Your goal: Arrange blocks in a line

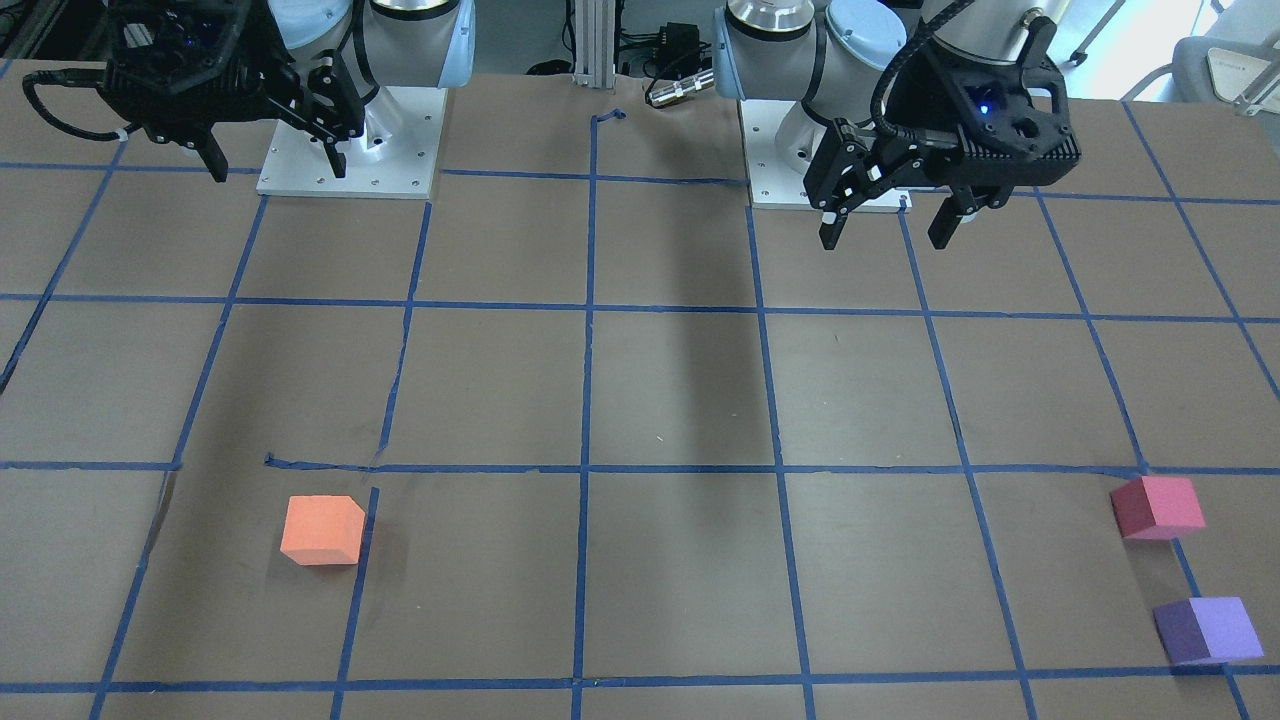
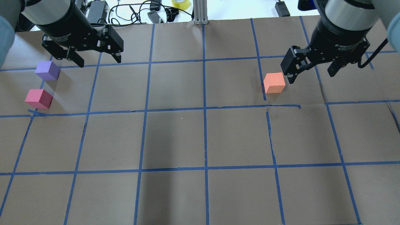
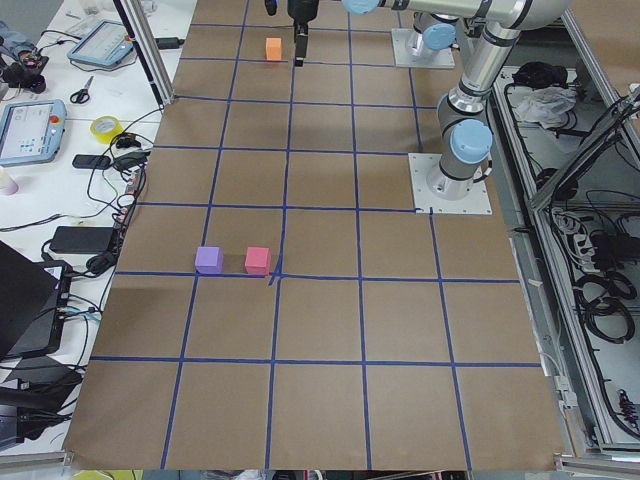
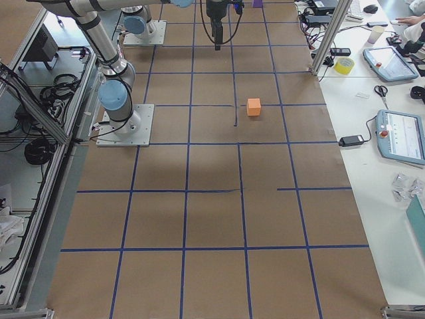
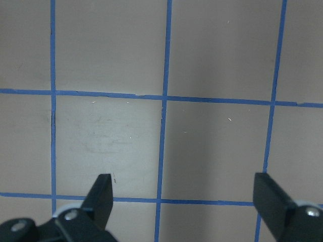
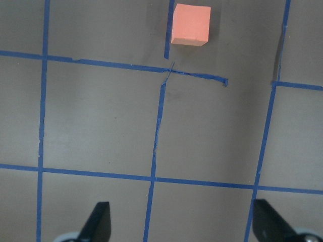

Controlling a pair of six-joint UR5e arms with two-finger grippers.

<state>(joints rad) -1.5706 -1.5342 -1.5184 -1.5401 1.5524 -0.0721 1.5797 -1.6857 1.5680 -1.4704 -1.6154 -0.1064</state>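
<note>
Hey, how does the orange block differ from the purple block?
The orange block lies on the robot's right, the purple block on its left. The orange block sits alone; the purple block has the pinkish-red block close beside it, not touching. Both are equal-sized cubes, flat on the table, unheld.

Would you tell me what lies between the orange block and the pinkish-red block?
Only bare brown table crossed by blue tape lines separates the orange block and the pinkish-red block, as the overhead view shows.

Silver arms, pale-blue joint caps — black fingers.
</note>
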